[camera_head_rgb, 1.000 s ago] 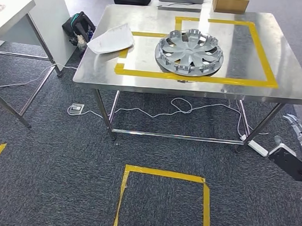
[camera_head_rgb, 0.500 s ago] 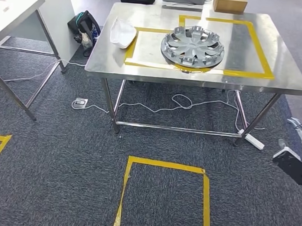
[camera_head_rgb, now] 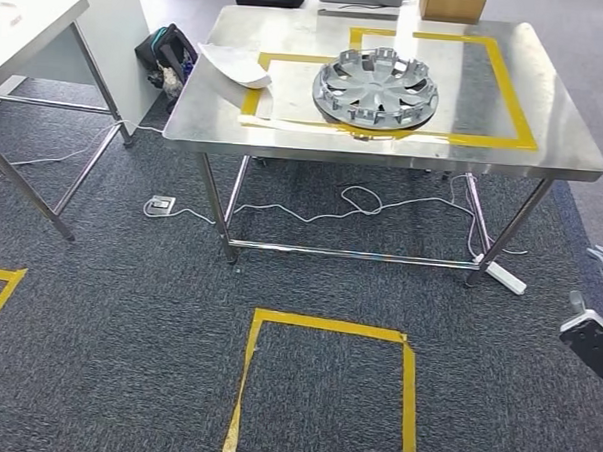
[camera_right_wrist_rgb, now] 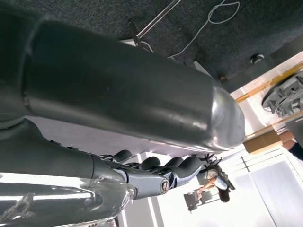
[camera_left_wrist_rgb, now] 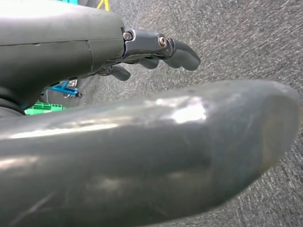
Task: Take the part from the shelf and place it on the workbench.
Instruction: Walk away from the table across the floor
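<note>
1. Head view: I look down at a steel workbench (camera_head_rgb: 212,122) ahead of me. A silver wheel cover (camera_head_rgb: 377,86), the part, lies on it inside a rectangle of yellow tape (camera_head_rgb: 516,90). A white curved piece (camera_head_rgb: 233,65) rests near the bench's left end, partly over the tape. A cardboard box (camera_head_rgb: 451,4) sits at the far edge. White cables (camera_head_rgb: 360,204) trail on the grey carpet under the bench. A yellow floor square (camera_head_rgb: 328,332) is marked on the carpet nearer to me. A white table (camera_head_rgb: 35,24) stands to the left, with a dark bag (camera_head_rgb: 166,55) beside it.
2. Left wrist view: my left hand (camera_left_wrist_rgb: 153,85) hangs over the carpet, thumb and dark fingers apart, holding nothing.
3. Right wrist view: my right hand (camera_right_wrist_rgb: 150,137) holds nothing, its dark fingers (camera_right_wrist_rgb: 171,168) gently curved and apart from the thumb.
</note>
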